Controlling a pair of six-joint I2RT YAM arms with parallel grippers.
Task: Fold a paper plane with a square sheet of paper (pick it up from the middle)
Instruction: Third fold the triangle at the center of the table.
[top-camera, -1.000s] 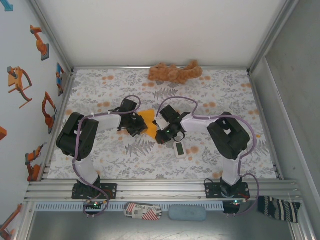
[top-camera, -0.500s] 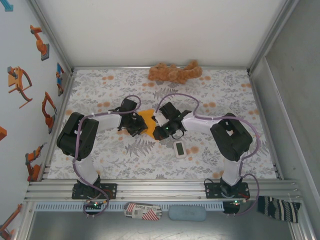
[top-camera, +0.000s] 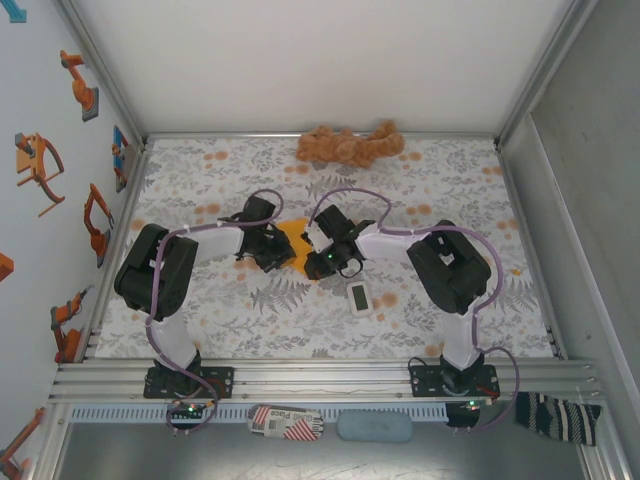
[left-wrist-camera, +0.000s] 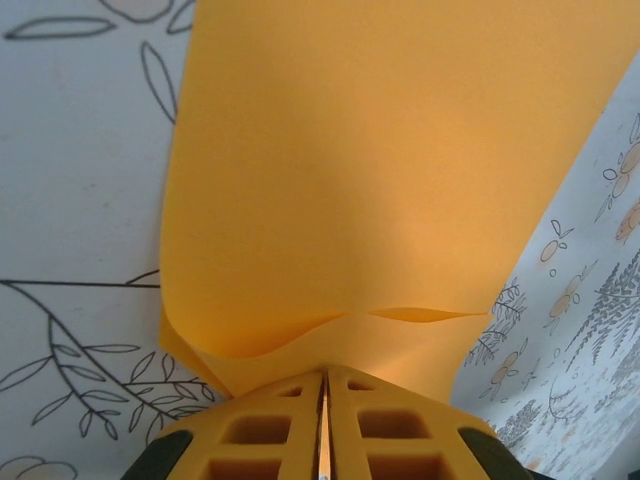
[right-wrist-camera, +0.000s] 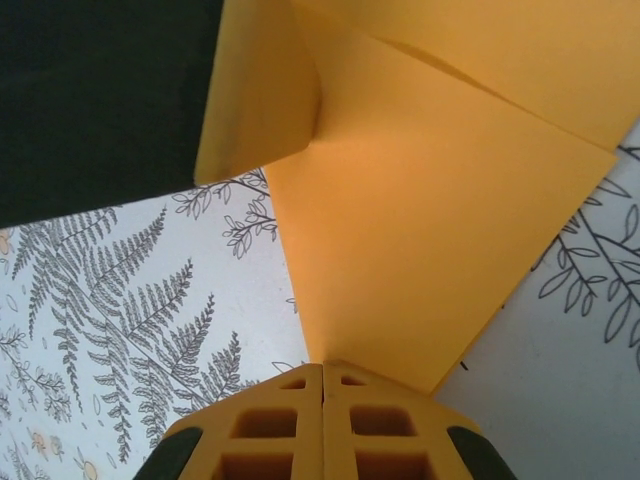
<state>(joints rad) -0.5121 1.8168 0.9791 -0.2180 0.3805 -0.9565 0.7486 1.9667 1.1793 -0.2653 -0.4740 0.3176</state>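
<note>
The square sheet of paper is orange and partly folded, lying mid-table between both grippers. In the left wrist view the paper curves upward, with a folded layer's edge across it. My left gripper is shut on its near edge, a thin strip of paper showing between the jaws. In the top view that left gripper sits at the paper's left side. My right gripper is at the paper's right side. Its jaws are shut on a corner of the creased paper.
A brown plush toy lies at the back edge. A small white device lies just in front of the right gripper. A dark part of the left arm looms close in the right wrist view. Floral cloth covers the table.
My right gripper has moved slightly left and back, staying at the paper's right edge. The left gripper has stayed on the paper.
</note>
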